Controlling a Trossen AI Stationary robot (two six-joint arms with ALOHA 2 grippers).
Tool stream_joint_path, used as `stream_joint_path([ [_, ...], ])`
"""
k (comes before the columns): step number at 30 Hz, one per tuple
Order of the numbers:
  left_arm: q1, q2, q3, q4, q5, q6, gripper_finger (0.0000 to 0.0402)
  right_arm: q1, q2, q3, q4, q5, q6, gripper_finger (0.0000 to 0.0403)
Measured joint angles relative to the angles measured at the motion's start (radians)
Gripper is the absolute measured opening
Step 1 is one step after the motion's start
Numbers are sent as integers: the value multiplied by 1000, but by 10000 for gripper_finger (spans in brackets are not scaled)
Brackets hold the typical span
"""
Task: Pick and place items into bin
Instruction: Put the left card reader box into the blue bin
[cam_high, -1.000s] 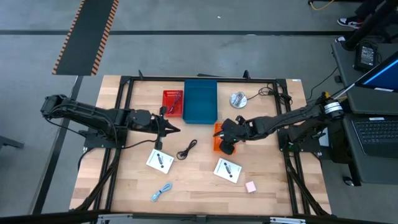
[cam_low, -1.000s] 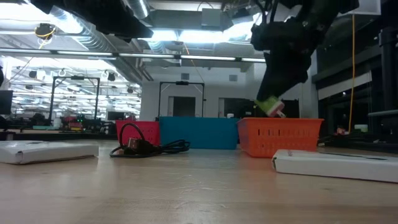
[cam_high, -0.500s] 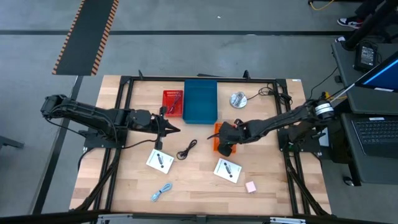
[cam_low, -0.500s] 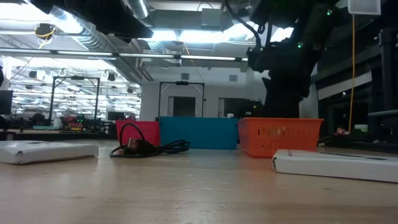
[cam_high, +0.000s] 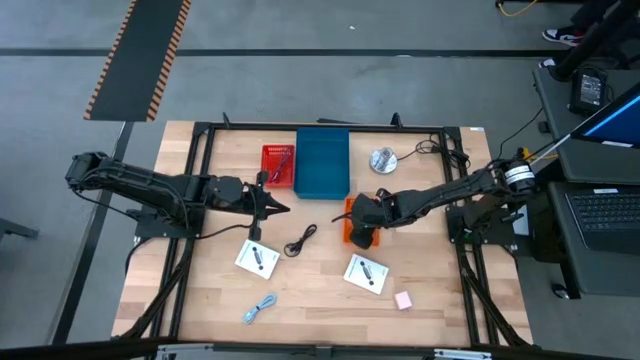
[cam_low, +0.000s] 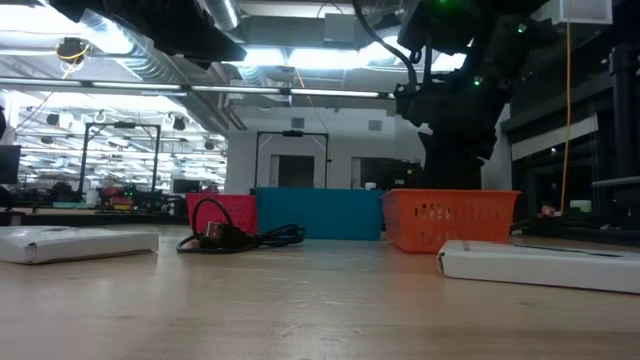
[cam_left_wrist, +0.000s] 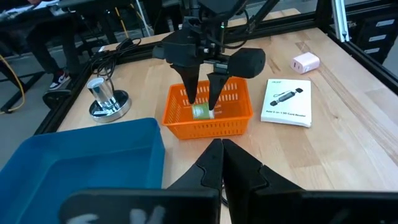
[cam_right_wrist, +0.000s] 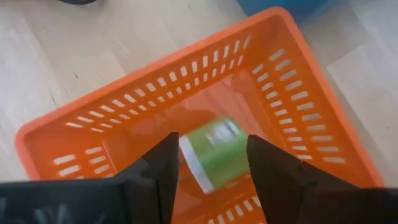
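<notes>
Wooden table carries, left to right: left pincer hovering by the red bin, fingers pressed together, holding nothing; blue cable near the front edge; one card; black cable; blue bin; orange basket; second card; pink block. Right pincer reaches down into the basket, fingers narrowly parted around the green piece, which sits inside the basket.
</notes>
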Motion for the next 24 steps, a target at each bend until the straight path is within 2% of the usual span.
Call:
stream_joint_path([
  [14, 0, 0, 0, 0, 3, -24, 6, 9, -182, 0, 22, 14, -122, 94],
  [24, 0, 0, 0, 1, 3, -26, 3, 97, -190, 0, 296, 39, -412, 60],
])
